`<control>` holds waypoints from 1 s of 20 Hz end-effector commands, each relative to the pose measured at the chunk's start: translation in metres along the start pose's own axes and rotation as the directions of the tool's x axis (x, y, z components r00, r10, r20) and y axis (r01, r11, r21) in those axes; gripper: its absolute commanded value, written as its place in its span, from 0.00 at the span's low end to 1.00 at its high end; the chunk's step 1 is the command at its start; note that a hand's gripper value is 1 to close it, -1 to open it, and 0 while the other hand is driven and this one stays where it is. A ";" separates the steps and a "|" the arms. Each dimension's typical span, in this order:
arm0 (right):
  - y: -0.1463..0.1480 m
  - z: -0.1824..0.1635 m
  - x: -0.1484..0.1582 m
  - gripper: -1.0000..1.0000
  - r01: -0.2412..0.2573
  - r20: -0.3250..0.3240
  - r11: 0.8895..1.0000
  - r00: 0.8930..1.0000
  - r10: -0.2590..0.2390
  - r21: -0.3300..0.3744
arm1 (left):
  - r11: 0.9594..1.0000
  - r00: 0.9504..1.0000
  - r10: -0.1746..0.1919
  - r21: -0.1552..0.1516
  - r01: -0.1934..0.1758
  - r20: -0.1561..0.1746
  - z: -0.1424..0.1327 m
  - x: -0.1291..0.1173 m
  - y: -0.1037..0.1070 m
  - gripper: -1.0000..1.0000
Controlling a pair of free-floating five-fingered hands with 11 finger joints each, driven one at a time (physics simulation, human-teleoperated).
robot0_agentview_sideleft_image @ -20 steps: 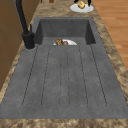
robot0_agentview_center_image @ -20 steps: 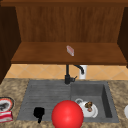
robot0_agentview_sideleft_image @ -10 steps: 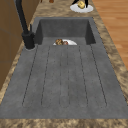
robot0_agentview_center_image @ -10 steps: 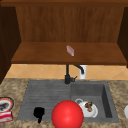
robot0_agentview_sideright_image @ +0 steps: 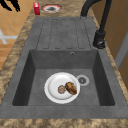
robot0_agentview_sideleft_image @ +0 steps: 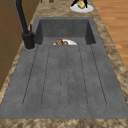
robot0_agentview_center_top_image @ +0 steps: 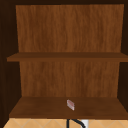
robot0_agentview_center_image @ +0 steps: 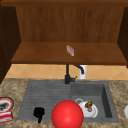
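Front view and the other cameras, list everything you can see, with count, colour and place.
sink: one, dark grey, in the counter, basin right of its ribbed drainboard
faucet: one, black, behind the sink
white plate: one, in the basin, holding brown food
red ball: one, at the sink's front edge
small pink block: one, on the lower wooden shelf
red box: one, on the counter left of the sink, beside a round plate
left hand: one, black, over the drainboard's front
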 end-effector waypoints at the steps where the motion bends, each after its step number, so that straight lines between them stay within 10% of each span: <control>1: 0.013 -0.007 -0.006 0.00 -0.015 0.004 1.000 1.000 0.015 -0.014 | 1.000 1.000 0.000 0.000 0.000 0.000 0.000 0.000 0.000 0.50; 3: 0.022 -0.009 -0.006 0.00 -0.027 -0.009 1.000 1.000 0.027 -0.004 | 1.000 1.000 0.000 0.000 0.000 0.000 0.000 0.000 0.000 0.50; 4: 0.024 -0.010 -0.007 1.00 -0.032 -0.013 0.999 0.999 0.032 0.005 | 1.000 1.000 0.000 0.000 0.000 0.000 0.000 0.000 0.000 0.50; 14: 0.006 0.004 -0.002 1.00 -0.010 -0.039 0.998 0.999 0.007 -0.070 | 1.000 1.000 0.000 0.000 0.000 0.000 0.000 0.000 0.000 0.50; 20: -0.005 0.010 0.018 1.00 -0.018 -0.084 0.974 0.996 -0.001 -0.228 | 1.000 1.000 0.000 0.000 0.000 0.000 0.000 0.000 0.000 0.50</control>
